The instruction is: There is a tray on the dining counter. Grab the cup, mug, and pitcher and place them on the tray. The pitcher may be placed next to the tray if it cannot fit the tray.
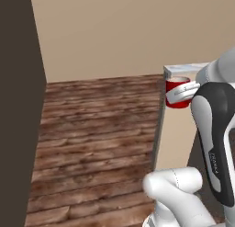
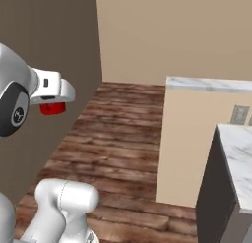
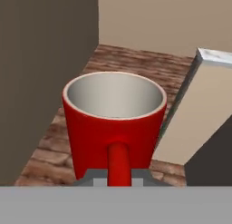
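up in the air over the wooden floor (image 1: 96,139), the left base view shows the mug (image 1: 176,90) red and upright, held at the end of the white arm, with the gripper (image 1: 183,93) at its side. behind it sits a marble counter edge (image 1: 183,67).

from the right base view, a bit of the red mug (image 2: 52,108) peeks out under the white hand, high above the floor. another marble counter (image 2: 211,83) stands well apart on the right.

on the hand view, the mug (image 3: 113,123) is very close, pale inside, and the jaws are squeezed tight on its red handle (image 3: 119,162)
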Controlling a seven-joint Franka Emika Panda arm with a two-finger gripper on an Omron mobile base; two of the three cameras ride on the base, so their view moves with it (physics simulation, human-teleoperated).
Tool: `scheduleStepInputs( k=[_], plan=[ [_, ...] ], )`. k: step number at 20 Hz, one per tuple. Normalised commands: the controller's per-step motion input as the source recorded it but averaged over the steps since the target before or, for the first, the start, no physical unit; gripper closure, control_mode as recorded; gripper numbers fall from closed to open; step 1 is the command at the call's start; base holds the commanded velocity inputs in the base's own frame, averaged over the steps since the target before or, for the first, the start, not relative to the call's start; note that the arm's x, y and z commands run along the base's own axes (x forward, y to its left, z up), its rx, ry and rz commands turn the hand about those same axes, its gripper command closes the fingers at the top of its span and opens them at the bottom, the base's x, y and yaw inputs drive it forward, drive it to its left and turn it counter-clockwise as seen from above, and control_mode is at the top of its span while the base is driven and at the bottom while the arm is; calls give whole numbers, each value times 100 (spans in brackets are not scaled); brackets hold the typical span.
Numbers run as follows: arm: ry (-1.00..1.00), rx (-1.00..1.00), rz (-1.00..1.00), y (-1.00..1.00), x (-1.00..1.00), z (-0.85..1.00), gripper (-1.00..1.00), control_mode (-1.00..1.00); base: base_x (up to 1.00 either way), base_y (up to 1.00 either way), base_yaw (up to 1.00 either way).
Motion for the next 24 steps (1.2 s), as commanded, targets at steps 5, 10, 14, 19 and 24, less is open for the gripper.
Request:
scheduleStepInputs(
  k=[5,10,14,19,24],
  plan=[
    [0,0,0,0,0,0,100,100,100,98,-1],
    [0,0,0,0,0,0,100,100,100,83,-7],
    [0,0,0,0,0,0,100,100,100,71,-12],
    [0,0,0,0,0,0,100,100,100,39,-34],
    [0,0,0,0,0,0,100,100,100,24,-48]
  ],
)
